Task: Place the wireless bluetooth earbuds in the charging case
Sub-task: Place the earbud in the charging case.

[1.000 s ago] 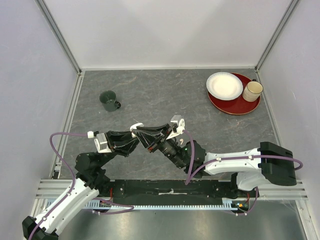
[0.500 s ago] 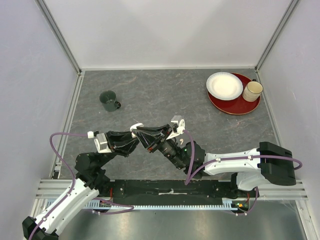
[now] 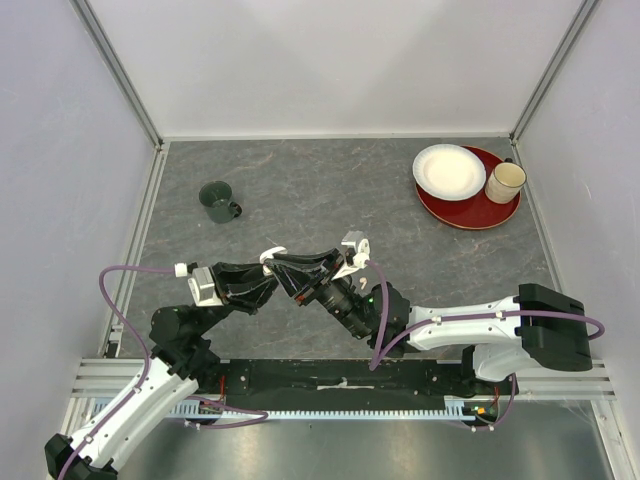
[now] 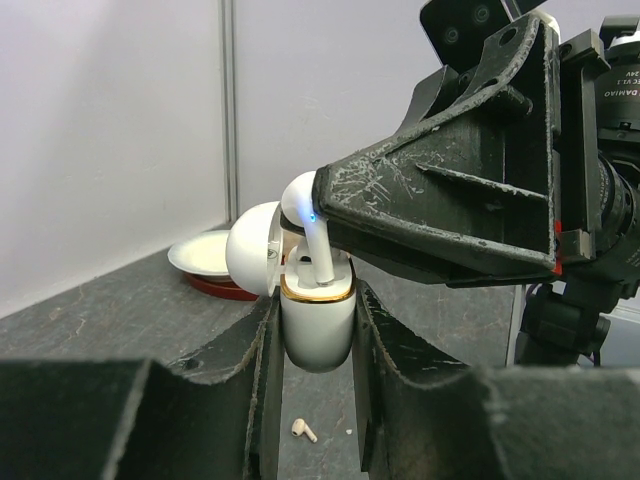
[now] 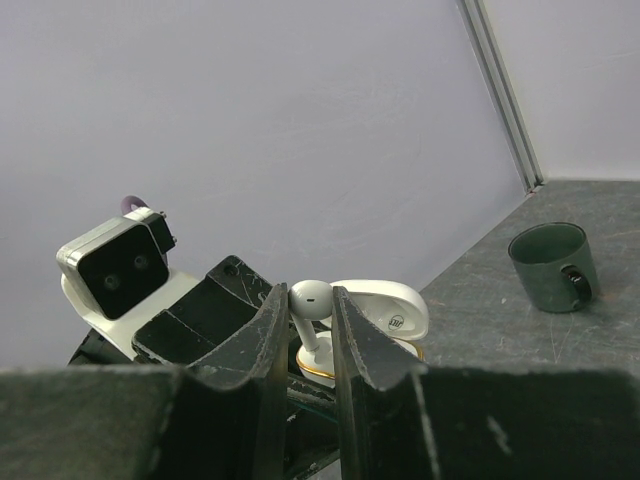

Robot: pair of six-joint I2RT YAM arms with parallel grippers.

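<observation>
Nothing has shifted: left jaws pinch the case (image 4: pixel 318 330), right jaws just above pinch an earbud (image 4: pixel 303 203) with its stem partly in, so a tilted push could jam it.

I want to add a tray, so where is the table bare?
Bare: the far strip between the green mug and the red plate, and the patch between that plate and the right arm. Crowded: the middle, where the left gripper and right gripper meet over a loose earbud; bowl and cup occupy the plate.
</observation>
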